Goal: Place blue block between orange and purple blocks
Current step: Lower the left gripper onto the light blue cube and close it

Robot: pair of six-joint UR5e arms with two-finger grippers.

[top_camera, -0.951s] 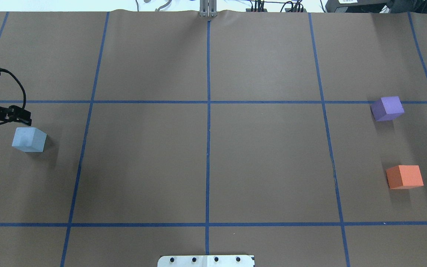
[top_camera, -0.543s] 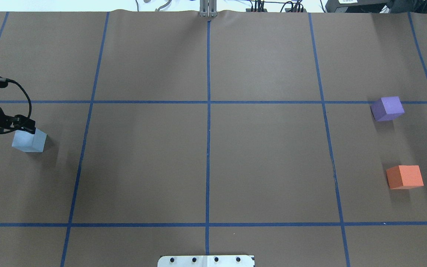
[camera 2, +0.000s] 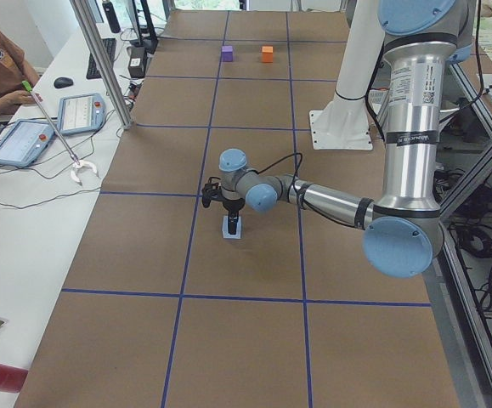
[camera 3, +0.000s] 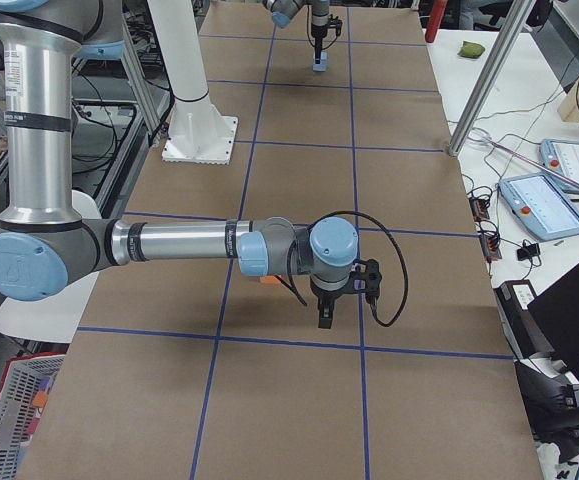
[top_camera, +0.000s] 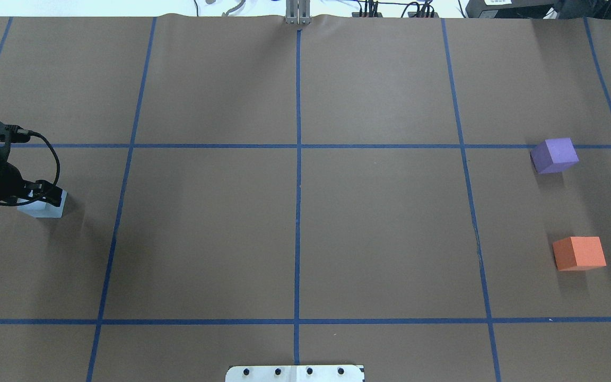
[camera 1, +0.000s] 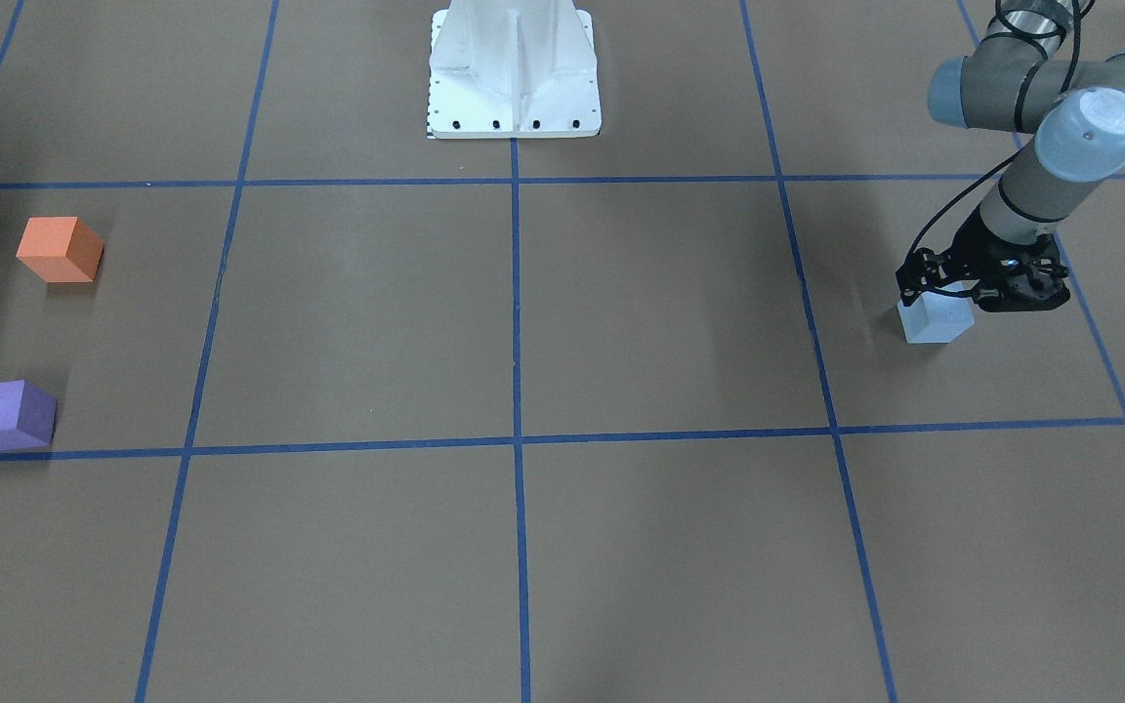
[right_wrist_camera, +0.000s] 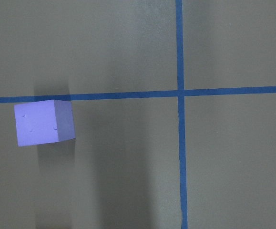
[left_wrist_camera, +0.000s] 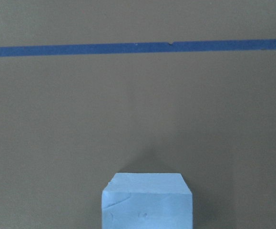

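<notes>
Approach-to-grasp step, judging by the left end effector (top_camera: 46, 192) poised just over the blue block (top_camera: 40, 210): seemingly open-jawed, gripping nothing yet, overlapping the block's top in the overhead view. Blue block down on the worktop (top_camera: 295, 239) at its far left, well apart from the purple block (top_camera: 553, 155) and orange block (top_camera: 579, 253), both at the far right with bare worktop between them. Next, probably: settle the jaws around the block's sides, close, lift, carry rightward across the whole worktop, set down in that gap without nudging either neighbour. Along the route, only blue tape lines (top_camera: 297, 212). Worth minding: the right end effector (camera 3: 325, 318), hanging near the orange block at the right end; cannot tell whether open or closed.
</notes>
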